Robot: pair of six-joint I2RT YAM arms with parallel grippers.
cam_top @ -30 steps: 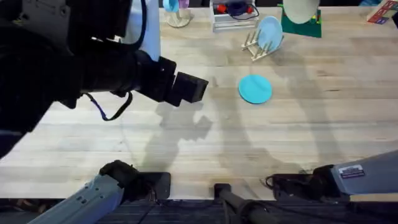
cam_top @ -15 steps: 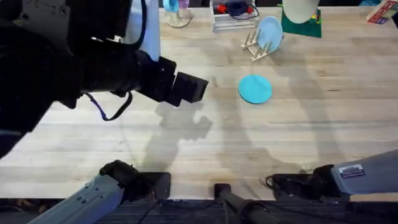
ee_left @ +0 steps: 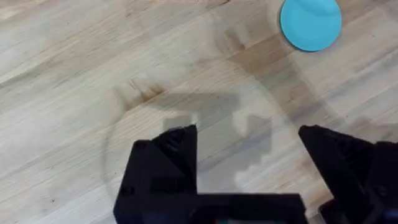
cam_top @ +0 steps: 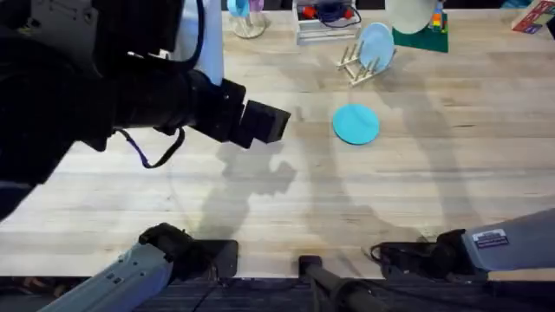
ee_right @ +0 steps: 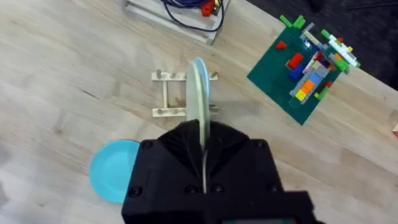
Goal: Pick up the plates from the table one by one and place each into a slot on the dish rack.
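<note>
I count three plates, one dish rack and my own two claws. The teal plate (cam_top: 356,124) lies flat on the table (cam_top: 451,165), on the near side of the dish rack (cam_top: 357,68) and well apart from it. My left claw (cam_top: 267,123) hangs over bare wood, off to the left of that plate with a clear stretch of tabletop between them. From my left wrist, the teal plate (ee_left: 310,23) sits well beyond my left claw (ee_left: 249,155), whose two black fingers (ee_left: 171,146) stand wide apart with nothing between them. The cream plate (ee_right: 199,93) is pinched edge-on in my right claw (ee_right: 204,146), its thin rim running straight out from between the closed fingers. It is lined up over the dish rack (ee_right: 168,93), though I cannot tell whether it touches the pegs. In the overhead view the cream plate (cam_top: 409,13) shows at the far edge, beyond the rack. One pale-blue disc (cam_top: 377,45) stands leaning in the rack. From my right wrist, the teal plate (ee_right: 114,169) lies just beside my claw, on the near side of the rack. Past the rack sit one green baseplate (ee_right: 292,68) carrying toy bricks and one white tray (ee_right: 177,18) holding cables.
</note>
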